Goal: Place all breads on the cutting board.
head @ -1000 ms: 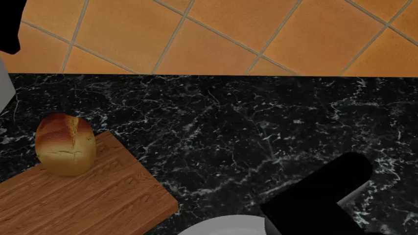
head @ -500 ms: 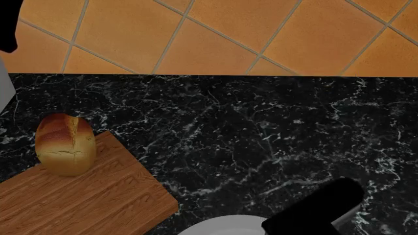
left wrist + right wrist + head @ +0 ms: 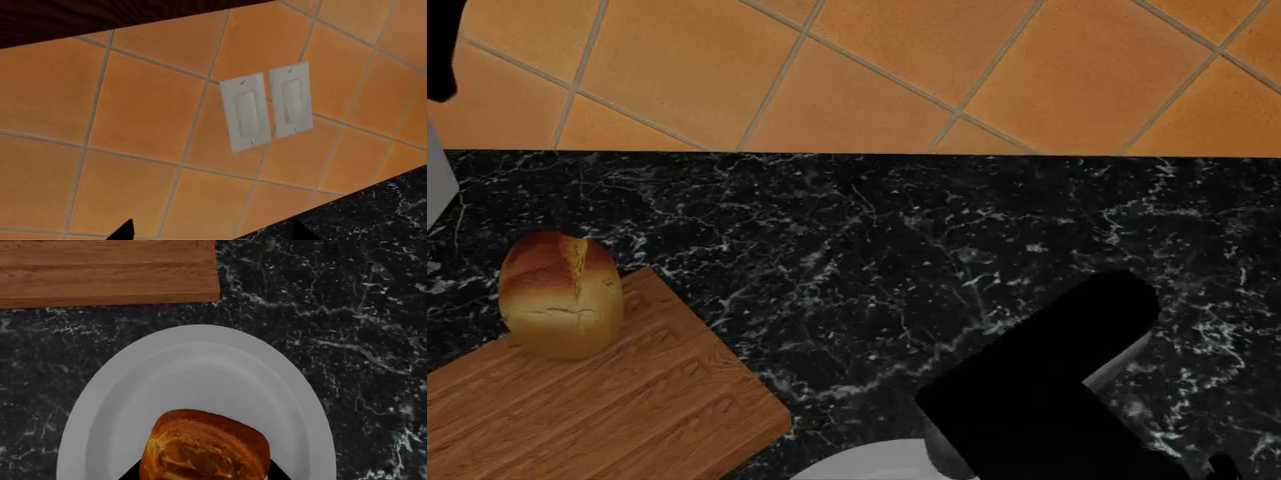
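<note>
One bread (image 3: 561, 295) upright on far corner of cutting board (image 3: 601, 410). Second bread (image 3: 203, 450) held above white plate (image 3: 200, 370), black bench (image 3: 934, 250), between right end effector (image 3: 203, 474) fingertips. Left end effector (image 3: 210, 231) faces tiled wall (image 3: 133, 115), switch plates (image 3: 267, 106); opening undeterminable.

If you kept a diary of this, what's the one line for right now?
golden-brown loaf on wooden cutting board | second loaf above white plate | right gripper holding it

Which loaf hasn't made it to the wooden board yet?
Beside the cutting board, on the black marble counter, lies a white plate. The loaf held above it is the one; the other bread already stands on the board's corner.
</note>
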